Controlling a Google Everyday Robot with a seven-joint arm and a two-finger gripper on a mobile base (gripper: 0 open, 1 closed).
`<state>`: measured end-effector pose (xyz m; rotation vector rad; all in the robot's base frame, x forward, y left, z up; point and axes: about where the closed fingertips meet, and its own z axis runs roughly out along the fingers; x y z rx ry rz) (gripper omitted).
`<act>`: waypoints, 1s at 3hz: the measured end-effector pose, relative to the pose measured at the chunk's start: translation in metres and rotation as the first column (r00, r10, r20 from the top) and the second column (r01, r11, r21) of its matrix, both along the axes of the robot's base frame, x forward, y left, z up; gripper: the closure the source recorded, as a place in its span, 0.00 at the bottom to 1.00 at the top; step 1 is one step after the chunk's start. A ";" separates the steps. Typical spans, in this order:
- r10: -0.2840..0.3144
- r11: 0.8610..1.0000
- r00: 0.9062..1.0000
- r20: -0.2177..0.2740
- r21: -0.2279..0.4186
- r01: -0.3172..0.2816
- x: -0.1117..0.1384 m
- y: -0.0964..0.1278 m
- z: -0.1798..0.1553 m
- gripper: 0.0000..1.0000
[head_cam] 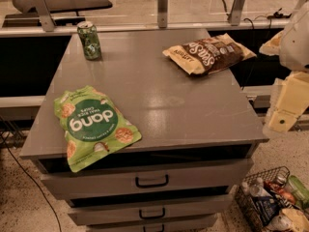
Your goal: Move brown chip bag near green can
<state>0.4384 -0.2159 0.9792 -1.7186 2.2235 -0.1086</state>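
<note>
The brown chip bag [208,53] lies flat at the far right of the grey cabinet top [159,100], dark brown in the middle with cream edges and white script. The green can [89,40] stands upright at the far left corner, well apart from the bag. My gripper [288,105] is at the right edge of the view, off the side of the cabinet, to the right of and nearer than the chip bag. It is empty and touches nothing.
A large bright green "dang" bag [94,126] lies at the near left, overhanging the front edge. Drawers with handles [151,181] are below. A wire basket [270,202] with bottles and snacks sits on the floor at the lower right. A rail [145,28] runs behind.
</note>
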 end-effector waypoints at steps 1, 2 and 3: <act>0.000 1.000 1.000 0.000 0.000 0.000 0.000 0.000 0.000 0.00; 0.007 1.000 1.000 0.026 0.014 -0.007 0.005 0.001 0.002 0.00; 0.021 0.999 0.996 0.091 0.046 -0.025 0.039 0.003 -0.004 0.00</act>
